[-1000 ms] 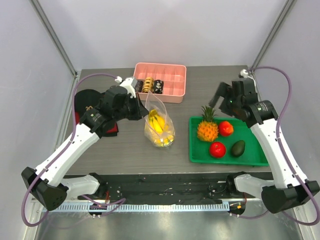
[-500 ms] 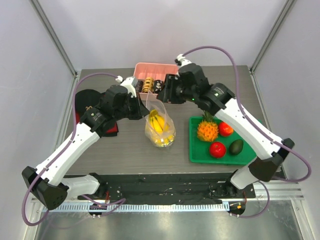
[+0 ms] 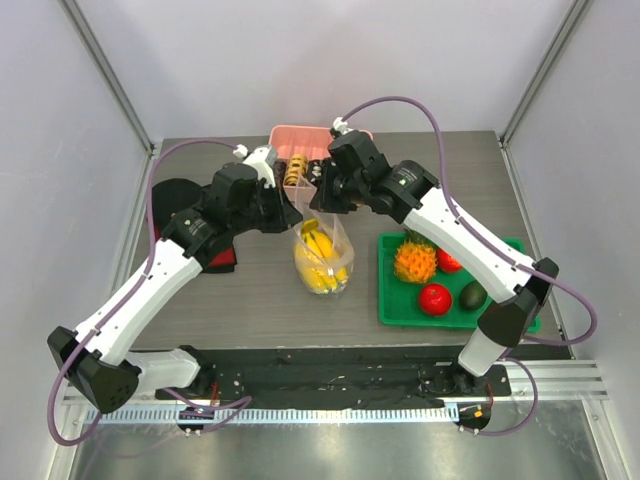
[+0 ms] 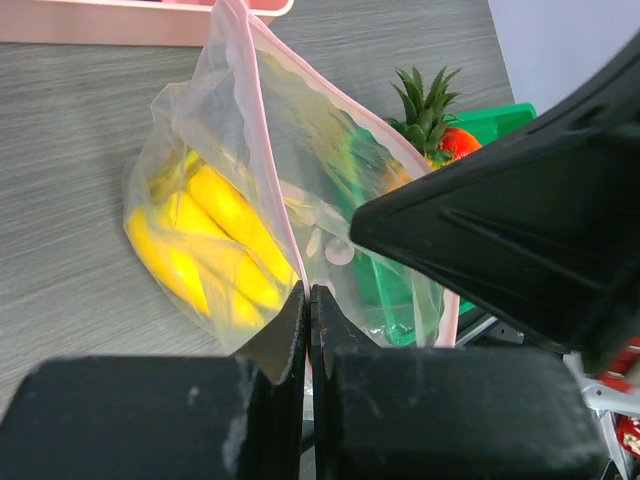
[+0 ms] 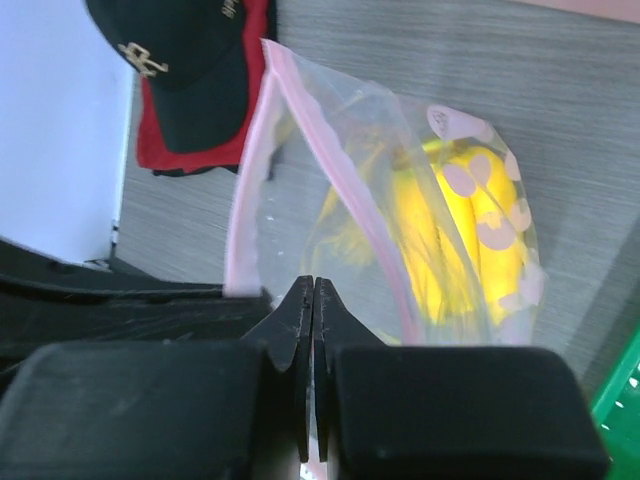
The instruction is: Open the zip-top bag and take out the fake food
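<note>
The clear zip-top bag (image 3: 322,258) stands upright mid-table with the yellow banana (image 4: 205,225) inside, its pink zip strip parted at the top. My left gripper (image 3: 289,214) is shut on the bag's left rim; the strip runs in between its fingertips (image 4: 308,292). Between the rims, at the open mouth, my right gripper (image 3: 319,200) is shut as well, no rim in its tips (image 5: 312,285). The pineapple (image 3: 414,260), two red fruits (image 3: 434,298) and the avocado (image 3: 472,295) lie in the green tray (image 3: 392,310).
A pink compartment box (image 3: 290,140) holding small rings sits behind the bag, partly hidden by both arms. On the table's left lies a black and red cap (image 3: 175,200). Grey walls close in the sides.
My right arm swung from over the tray across to the bag's top, and its open jaws shut there. The left gripper kept its hold, shifting slightly.
</note>
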`<state>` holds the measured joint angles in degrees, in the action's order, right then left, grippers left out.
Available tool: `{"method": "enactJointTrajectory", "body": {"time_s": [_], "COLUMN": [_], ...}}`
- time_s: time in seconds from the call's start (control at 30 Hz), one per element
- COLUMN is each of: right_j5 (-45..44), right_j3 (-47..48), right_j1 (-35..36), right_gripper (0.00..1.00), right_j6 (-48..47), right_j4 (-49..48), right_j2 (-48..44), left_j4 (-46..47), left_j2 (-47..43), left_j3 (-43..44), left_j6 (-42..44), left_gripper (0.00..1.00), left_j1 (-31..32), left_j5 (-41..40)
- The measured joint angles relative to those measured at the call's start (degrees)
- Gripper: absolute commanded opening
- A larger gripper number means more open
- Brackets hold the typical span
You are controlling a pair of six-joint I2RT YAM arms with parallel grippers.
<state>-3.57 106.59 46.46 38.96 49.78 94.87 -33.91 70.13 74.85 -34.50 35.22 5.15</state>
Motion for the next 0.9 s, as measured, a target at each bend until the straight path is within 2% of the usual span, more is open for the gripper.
{"method": "enactJointTrajectory", "body": {"time_s": [0.17, 0.47, 0.9], "right_j5": [-1.92, -4.17, -9.46], "right_j3": [-0.50, 6.14, 3.10], "right_j1": [0.26, 0.46, -0.17], "right_gripper": [0.02, 0.01, 0.01], "right_j6": [0.50, 3.76, 7.32], "right_j4": [2.12, 7.37, 10.45], "right_j2": [2.34, 12.37, 12.00], "left_j4": [0.39, 1.36, 2.12], "left_j2": [0.17, 0.55, 0.87], "left_j3": [0.00, 0.00, -0.66], "left_j6": [-1.07, -2.38, -2.38], "left_gripper": [0.00, 0.00, 0.00], "left_j1": [0.00, 0.11, 0.96], "left_j5": [0.72, 1.16, 0.46]}}
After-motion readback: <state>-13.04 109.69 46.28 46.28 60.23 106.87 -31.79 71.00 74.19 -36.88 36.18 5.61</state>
